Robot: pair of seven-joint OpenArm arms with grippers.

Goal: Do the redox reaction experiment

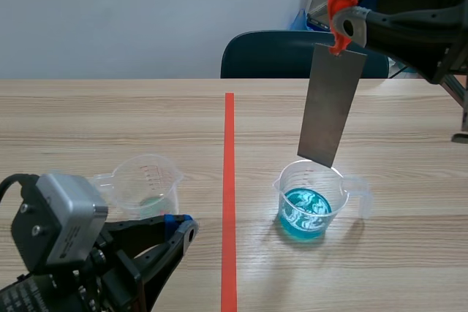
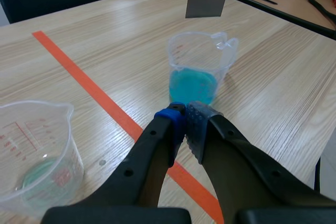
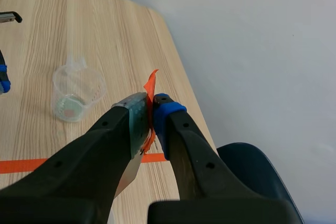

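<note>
Metal strip: We find the grey metal strip (image 1: 331,104) hanging upright below the right gripper (image 1: 342,27). The fingers are clamped on its upper end, where an orange tab (image 1: 335,11) is fixed. We judge that this high hold keeps the pads clear of liquid and leaves most of the strip free for dipping.

Blue beaker: The clear beaker (image 1: 311,180) of blue solution (image 1: 304,213) stands directly beneath the held strip. The strip's lower edge hangs well above the rim and is not in the liquid. We judge that immersion is still to come, and that it calls for a straight descent.

Left gripper: The left gripper (image 2: 185,121) is low over the table (image 1: 409,253) with its pads meeting on nothing. The blue beaker stands ahead of it, across the orange tape line (image 1: 229,180). We judge this arm to be in motion but clear of the dip.

Second beaker: The second beaker (image 1: 142,184) stands just beside the left gripper, on its outer side. It is nearly empty, with a faint greenish trace at the bottom.

View differences: The left wrist view shows the strip's lower edge clear of the solution. The right wrist view shows the grip itself, tab between pads, but hides the blue beaker and shows only the second one. Only the scene view shows the strip's whole length.
</note>
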